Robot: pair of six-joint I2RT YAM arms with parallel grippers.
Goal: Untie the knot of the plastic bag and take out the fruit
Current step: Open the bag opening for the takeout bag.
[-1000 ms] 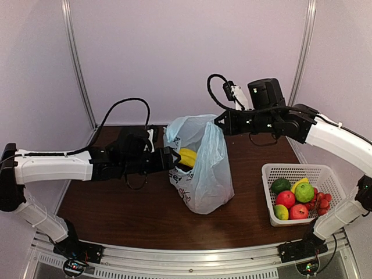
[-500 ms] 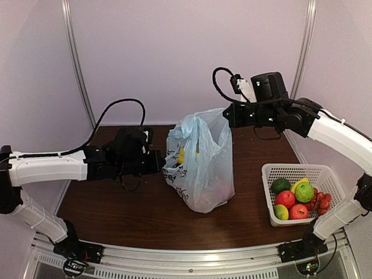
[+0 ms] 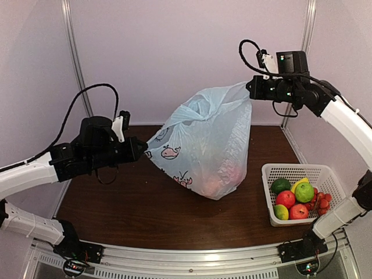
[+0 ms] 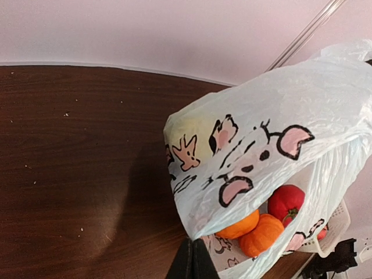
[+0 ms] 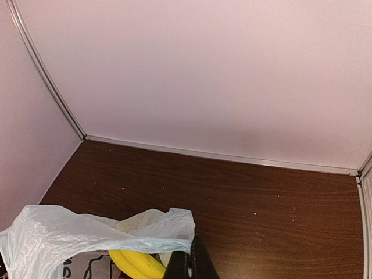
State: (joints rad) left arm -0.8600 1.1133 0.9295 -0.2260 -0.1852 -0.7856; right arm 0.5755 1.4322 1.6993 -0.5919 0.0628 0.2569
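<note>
- Top view: the bag (image 3: 203, 145) is stretched across mid-frame over the table (image 3: 116, 203). The left claw (image 3: 141, 150) is clamped on its lower left edge and the right claw (image 3: 251, 89) on its upper right corner. The film looks thin, soft and slippery. It sags at the lower right where the fruit (image 3: 218, 177) has gathered, so a hard pull would likely tear it. A basket (image 3: 293, 220) sits at the lower right.
- Left wrist view: the claw is closed at bottom centre, pinching a fold of film. Oranges (image 4: 256, 229) and a red fruit (image 4: 286, 200) show at the lower right. They are round and probably apt to roll.
- Right wrist view: the claw at bottom centre is closed on the bag's rim. A banana (image 5: 136, 263) lies in the open mouth at the lower left. It looks firm and is best taken across its middle. No tied knot shows.
</note>
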